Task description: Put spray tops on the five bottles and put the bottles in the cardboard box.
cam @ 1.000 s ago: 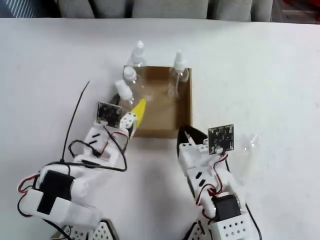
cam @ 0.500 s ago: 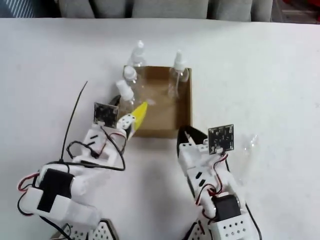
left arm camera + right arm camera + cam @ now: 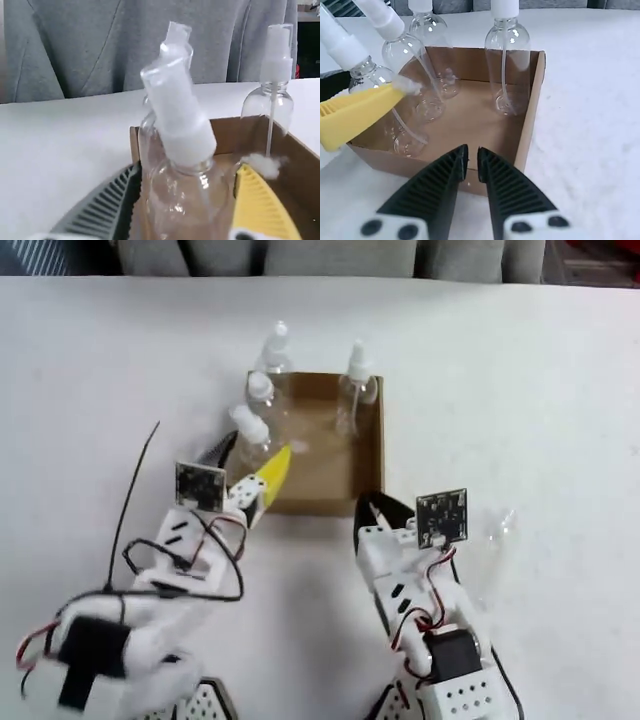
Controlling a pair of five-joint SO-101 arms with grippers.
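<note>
The cardboard box [image 3: 368,455] sits mid-table and holds several clear bottles with white spray tops. One bottle [image 3: 357,390] stands upright at the far right corner. Another bottle [image 3: 182,150] leans at the box's left wall, also seen as the tilted bottle [image 3: 248,430]. My left gripper [image 3: 260,445] is open, its grey finger and yellow finger [image 3: 260,200] on either side of that leaning bottle. My right gripper [image 3: 472,150] is shut with nothing in it, just in front of the box's near wall [image 3: 440,170].
A faint clear bottle [image 3: 497,527] lies on the white table to the right of the right arm. Open tabletop surrounds the box on the left, right and far sides. Grey chairs line the table's far edge.
My left arm has drawn back toward the near left and its jaws have spread, so the dark finger now shows. The leaning bottle stays in the box. The right arm has not moved.
</note>
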